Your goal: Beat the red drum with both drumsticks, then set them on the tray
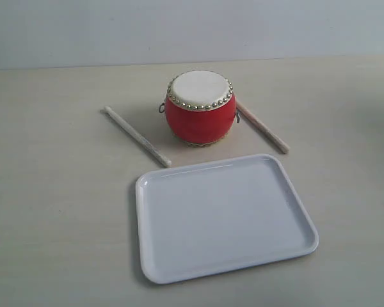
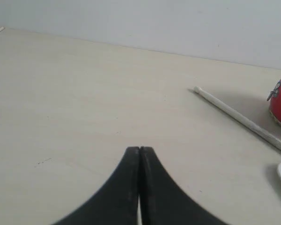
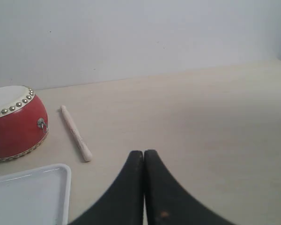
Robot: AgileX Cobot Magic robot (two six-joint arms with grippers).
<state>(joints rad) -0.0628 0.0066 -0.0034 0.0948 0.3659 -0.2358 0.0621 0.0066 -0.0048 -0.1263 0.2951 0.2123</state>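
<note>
Red drum stands between two drumsticks; left pincer and right pincer closed

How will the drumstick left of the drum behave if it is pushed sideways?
The left drumstick looks round and slim, so it would probably roll on the table. It seems rigid wood, unlikely to bend, and probably light.

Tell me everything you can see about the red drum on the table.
The red drum is a small barrel shape with a glossy red body, a cream-white skin top ringed by gold studs, and small metal rings on its sides. It stands upright on the pale table, skin facing up, just behind the white tray and apart from it. The left drumstick and the right drumstick lie flat on either side, neither touching it.
</note>
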